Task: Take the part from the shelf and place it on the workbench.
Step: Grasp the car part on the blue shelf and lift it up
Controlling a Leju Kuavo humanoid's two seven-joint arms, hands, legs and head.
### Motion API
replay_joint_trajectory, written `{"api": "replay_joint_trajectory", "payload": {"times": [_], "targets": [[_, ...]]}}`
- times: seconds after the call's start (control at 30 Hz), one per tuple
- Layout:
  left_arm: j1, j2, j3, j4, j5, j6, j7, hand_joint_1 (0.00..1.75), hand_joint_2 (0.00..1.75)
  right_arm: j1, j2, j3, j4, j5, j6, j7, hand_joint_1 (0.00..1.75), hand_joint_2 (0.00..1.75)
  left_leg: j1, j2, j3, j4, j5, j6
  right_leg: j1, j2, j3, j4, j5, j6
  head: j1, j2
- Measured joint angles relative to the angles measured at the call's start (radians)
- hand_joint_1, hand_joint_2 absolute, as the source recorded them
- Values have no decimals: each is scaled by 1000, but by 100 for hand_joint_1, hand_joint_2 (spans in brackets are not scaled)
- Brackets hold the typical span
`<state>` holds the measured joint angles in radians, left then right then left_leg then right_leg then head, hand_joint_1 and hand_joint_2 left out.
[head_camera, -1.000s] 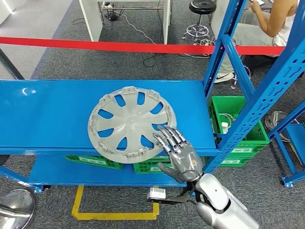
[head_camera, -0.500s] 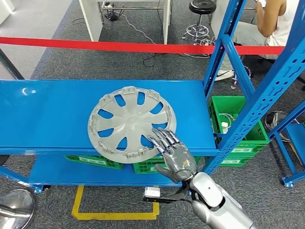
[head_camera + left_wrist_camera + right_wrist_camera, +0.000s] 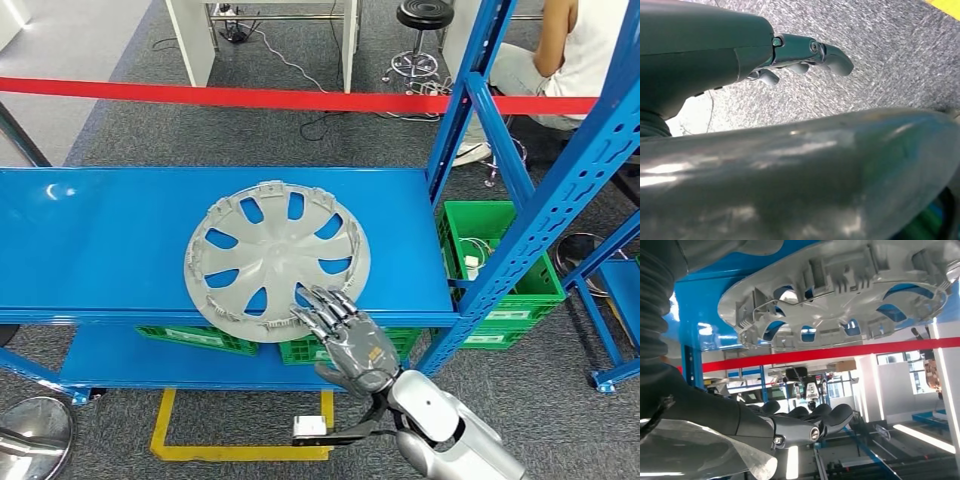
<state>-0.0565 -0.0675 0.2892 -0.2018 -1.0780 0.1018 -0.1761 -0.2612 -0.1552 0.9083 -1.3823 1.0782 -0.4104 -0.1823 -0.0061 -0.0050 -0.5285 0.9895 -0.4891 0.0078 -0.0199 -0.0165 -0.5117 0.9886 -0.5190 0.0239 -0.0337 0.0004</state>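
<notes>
hubcap overhangs the shelf edge, right hand not yet gripping

your round silver-grey plastic wheel cover (image 3: 276,259) lies flat on the blue metal shelf (image 3: 90,240), its near rim past the front edge. the right hand (image 3: 349,343) hovers there, fingers spread, holding nothing. a nudge could tip it off. no readable writing. left hand (image 3: 806,55) hangs with fingers loosely apart, empty.

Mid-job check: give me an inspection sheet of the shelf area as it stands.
Surface: blue shelf, hubcap on it.
Job's things: silver hubcap lies flat, overhanging the shelf's front edge.
Clutter: green crates beside and under the shelf.
Hands: right hand open, fingers spread at the hubcap's near rim, no grip; left hand empty over grey carpet.
Cables: cords on the floor beyond the red tape.
Surroundings: a seated person, black stool.
</notes>
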Motion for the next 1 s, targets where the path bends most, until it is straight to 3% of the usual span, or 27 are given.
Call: {"api": "replay_joint_trajectory", "payload": {"times": [0.57,1.0], "targets": [[0,-3,0,0,9,-5,-8,0,0,-53,48,38,30,-7,7,8,0,175,0,0,0,0,0,0,0,0,0,0,0,0,0,0],[0,-3,0,0,17,-12,-14,0,0,-104,114,45,188,-2,7,42,0,175,0,0,0,0,0,0,0,0,0,0,0,0,0,0]]}}
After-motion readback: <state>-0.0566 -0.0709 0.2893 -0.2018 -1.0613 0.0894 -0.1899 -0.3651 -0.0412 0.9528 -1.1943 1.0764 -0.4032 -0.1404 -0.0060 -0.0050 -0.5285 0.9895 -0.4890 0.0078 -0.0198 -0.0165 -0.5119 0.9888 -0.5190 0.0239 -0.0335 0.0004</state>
